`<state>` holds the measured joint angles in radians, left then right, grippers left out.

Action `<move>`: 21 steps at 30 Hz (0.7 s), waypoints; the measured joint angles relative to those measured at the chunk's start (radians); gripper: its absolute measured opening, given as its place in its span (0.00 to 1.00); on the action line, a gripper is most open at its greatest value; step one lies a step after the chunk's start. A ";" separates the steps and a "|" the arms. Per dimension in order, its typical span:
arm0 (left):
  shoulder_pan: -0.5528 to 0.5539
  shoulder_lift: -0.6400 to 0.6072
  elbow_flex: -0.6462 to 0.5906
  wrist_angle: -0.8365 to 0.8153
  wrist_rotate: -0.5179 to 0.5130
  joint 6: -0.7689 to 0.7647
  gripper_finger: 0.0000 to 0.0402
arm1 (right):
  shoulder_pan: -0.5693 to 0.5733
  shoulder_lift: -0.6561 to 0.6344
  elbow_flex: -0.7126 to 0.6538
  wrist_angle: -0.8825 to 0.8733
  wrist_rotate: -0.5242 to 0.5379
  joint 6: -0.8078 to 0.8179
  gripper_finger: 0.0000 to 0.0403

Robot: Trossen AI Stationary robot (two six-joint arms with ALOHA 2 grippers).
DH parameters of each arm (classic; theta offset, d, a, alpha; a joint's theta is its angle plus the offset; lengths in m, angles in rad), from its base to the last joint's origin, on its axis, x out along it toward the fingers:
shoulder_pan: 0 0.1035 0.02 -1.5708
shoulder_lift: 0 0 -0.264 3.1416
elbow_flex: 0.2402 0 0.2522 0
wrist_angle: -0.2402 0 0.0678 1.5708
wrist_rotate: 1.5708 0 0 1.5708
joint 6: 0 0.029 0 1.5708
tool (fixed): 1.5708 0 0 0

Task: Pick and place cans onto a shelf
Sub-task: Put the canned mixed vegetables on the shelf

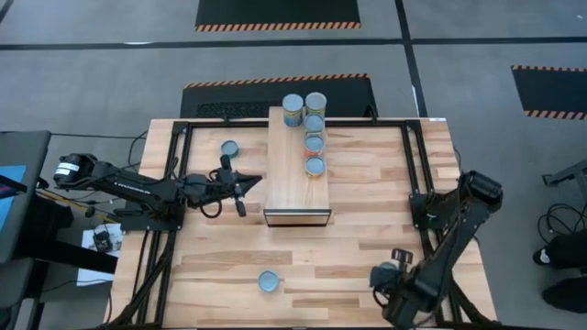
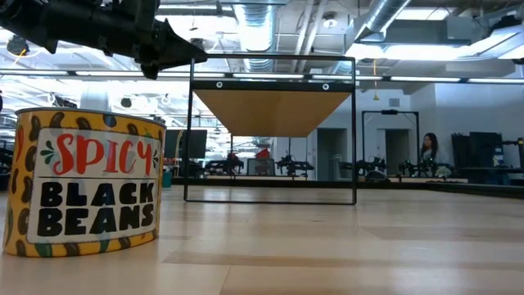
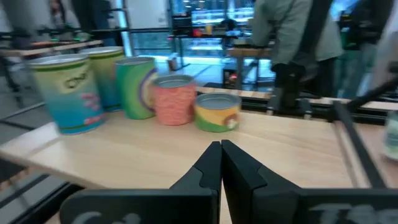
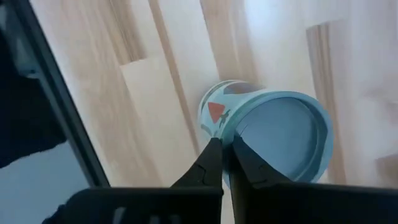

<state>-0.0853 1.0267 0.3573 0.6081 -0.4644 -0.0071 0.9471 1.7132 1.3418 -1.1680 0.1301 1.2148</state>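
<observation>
The light-wood shelf (image 1: 296, 174) stands mid-table. Several cans stand on its top along its far and right side (image 1: 314, 142); they also show in the left wrist view (image 3: 174, 99). One can (image 1: 229, 148) stands on the table left of the shelf, and another (image 1: 268, 281), labelled black beans (image 2: 82, 184), stands near the front edge. My left gripper (image 1: 260, 181) is shut and empty beside the shelf's left side, pointing at the cans (image 3: 221, 152). My right gripper (image 1: 378, 278) is shut at the near right, just over a pale-blue-topped can (image 4: 273, 127). My right gripper's shut fingertips (image 4: 214, 155) lie over the near rim (image 4: 230, 134) of the pale-blue-topped can, coming from above. I cannot tell whether they touch it. The can stands on the table.
A black frame (image 1: 183, 183) runs along the table's left, right and far sides. The near middle of the tabletop (image 1: 321, 266) is bare wood. A person (image 2: 427, 152) stands in the room beyond the table.
</observation>
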 joint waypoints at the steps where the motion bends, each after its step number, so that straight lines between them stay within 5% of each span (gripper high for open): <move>1: 0.000 0.000 0.000 0.001 -0.019 0.000 0.00 | -0.017 -0.016 0.000 -0.001 -0.005 -0.018 0.04; 11: 0.060 -0.148 0.001 -0.115 -0.042 -0.029 0.00 | -0.262 -0.189 0.176 0.042 -0.027 -0.445 0.03; 21: 0.211 -0.241 0.001 -0.351 0.060 -0.044 0.00 | -0.742 -0.164 0.483 0.103 0.022 -1.327 0.03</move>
<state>0.1258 0.7853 0.3578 0.2571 -0.4046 -0.0508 0.2046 1.5495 1.8247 -1.0647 0.1518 -0.1118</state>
